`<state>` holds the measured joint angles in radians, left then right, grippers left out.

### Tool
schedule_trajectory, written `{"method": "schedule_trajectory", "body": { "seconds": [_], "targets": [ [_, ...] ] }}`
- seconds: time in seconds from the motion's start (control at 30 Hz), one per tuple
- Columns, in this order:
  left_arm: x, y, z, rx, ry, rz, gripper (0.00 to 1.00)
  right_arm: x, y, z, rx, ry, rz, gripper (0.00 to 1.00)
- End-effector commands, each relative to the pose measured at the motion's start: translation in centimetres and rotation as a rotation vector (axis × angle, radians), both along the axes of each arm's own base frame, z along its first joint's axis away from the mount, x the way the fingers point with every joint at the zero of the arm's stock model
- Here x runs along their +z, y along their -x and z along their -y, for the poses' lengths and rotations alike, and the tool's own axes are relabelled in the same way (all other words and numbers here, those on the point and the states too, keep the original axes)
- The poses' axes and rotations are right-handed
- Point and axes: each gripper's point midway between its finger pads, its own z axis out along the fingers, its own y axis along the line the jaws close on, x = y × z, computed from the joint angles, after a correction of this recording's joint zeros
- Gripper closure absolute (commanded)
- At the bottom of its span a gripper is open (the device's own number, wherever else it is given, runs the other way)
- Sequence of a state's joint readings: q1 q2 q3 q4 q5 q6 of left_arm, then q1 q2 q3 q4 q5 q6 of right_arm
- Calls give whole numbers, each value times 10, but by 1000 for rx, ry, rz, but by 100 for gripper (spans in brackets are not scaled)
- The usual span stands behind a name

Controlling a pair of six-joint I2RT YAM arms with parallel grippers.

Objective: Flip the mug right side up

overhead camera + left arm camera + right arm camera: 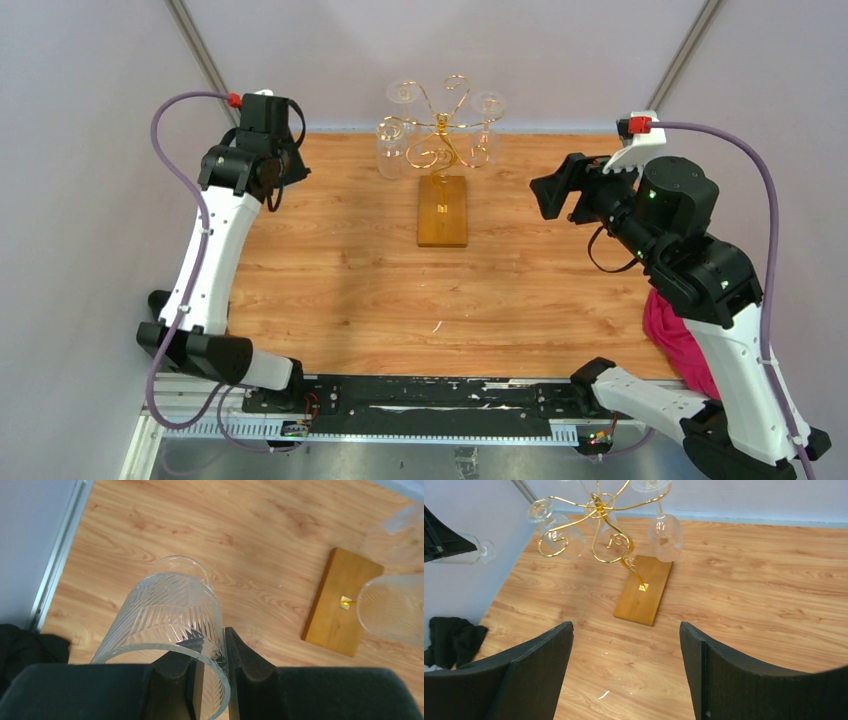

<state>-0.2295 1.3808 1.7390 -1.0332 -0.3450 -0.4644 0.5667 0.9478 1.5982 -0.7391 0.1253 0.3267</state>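
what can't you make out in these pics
Mug: top view, hidden by the left gripper; left wrist view, no handle shows.
Pink cloth: top view, mostly behind the right arm.
Hanging glass: left wrist view, cut by the right edge.

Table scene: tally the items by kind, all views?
Mug, held: 1
Hanging glasses: 3
Rack: 1
Cloths: 2, pink cloth and black cloth
Total: 7
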Motion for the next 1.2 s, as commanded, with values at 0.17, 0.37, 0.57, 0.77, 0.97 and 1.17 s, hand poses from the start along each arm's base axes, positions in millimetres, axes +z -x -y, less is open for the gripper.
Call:
{"method": "schedule_trajectory", "body": {
  "seconds": [0.17,0.37,0.57,0.77,0.97,1.17],
  "targets": [
    [-71,-58,2,-73,81,-180,100,-23,-19,6,-55,109,-52,16],
    [-116,-93,0,-96,118,-283,100,-39,-35,1,-36,97,-106,16],
    [-151,-112,-15,-79,102,-358,100,-54,-53,4,-5,23,-163,16],
    [-185,-116,-34,-39,99,-433,100,-62,-61,2,13,5,-174,16],
    [-208,-114,-61,24,76,-485,100,-66,-65,3,9,6,-182,14],
    [-224,-114,-80,56,95,-507,100,-71,-66,2,11,2,-189,13]
  ]
}}
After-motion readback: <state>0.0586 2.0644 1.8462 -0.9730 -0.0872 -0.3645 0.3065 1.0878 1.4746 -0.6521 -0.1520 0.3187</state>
